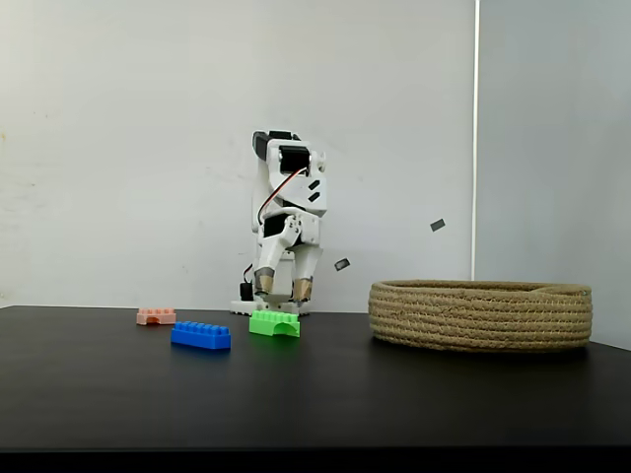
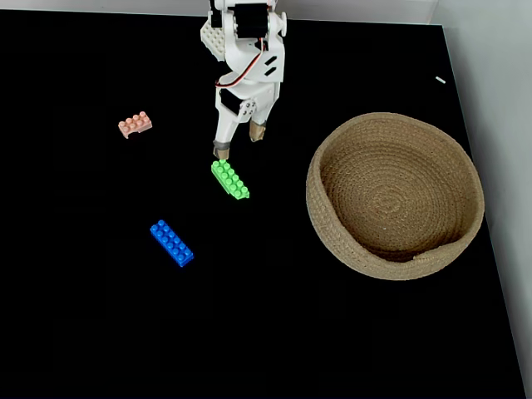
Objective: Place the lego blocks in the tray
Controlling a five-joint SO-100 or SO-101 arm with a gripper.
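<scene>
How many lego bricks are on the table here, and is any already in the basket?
3, none in the basket. The pink brick lies far left, the blue brick nearer the front, and the green brick just below the open tool.

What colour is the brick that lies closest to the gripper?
Bright green. The green brick shows best in the fixed view from above, just below the gripper.

Bright green brick [image 2: 230, 179], blue brick [image 2: 171, 243], pale pink brick [image 2: 134, 125]. Tan coiled-rope tray [image 2: 332, 237]. White arm [image 2: 246, 62] w/ black motors, red wire. Tabletop [image 2: 100, 332] black, wall [image 1: 128, 148] white.
</scene>
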